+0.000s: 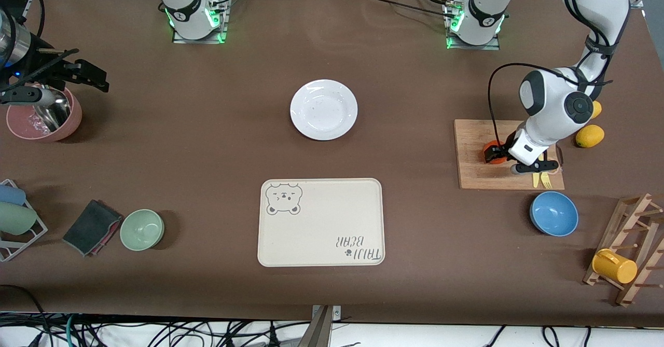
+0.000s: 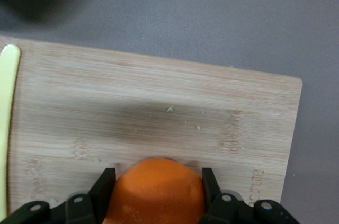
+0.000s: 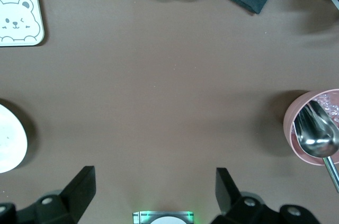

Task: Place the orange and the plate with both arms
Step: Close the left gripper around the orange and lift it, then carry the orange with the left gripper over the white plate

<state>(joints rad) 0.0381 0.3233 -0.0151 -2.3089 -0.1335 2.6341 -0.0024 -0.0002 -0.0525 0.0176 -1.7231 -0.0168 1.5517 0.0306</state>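
Brown cloth covers the table point(image 1: 415, 103). At the right arm's end: pink bowl point(image 1: 49, 124) w/ a metal spoon point(image 3: 317, 133) in it, cup rack point(image 1: 15, 222), dark cloth point(image 1: 92, 227), green bowl point(image 1: 142, 229) beside that cloth. Right gripper point(image 3: 153, 192) hangs over the table nr the pink bowl, fingers spread wide, nothing between them; arm waits. Mid-table: plate point(image 1: 323, 109), white, bare, resting flat on the table, apart from both grippers. Bear tray point(image 1: 321, 222) lies nearer the front camera than the plate, also bare. Toward the left arm's end: wooden board point(image 1: 477, 173) w/ the orange point(image 2: 159, 192) sitting on it, plus a yellow fork point(image 1: 545, 180). Left gripper point(image 2: 159, 189) is down on the board, fingers point(image 2: 104, 186) clamped on the orange, one each side; orange touches the board. Two lemons point(image 1: 590, 136) sit just beside the board, blue bowl point(image 1: 554, 213) nearer the camera than the board, wooden rack point(image 1: 630, 248) w/ a yellow mug point(image 1: 614, 266) at the table's end.
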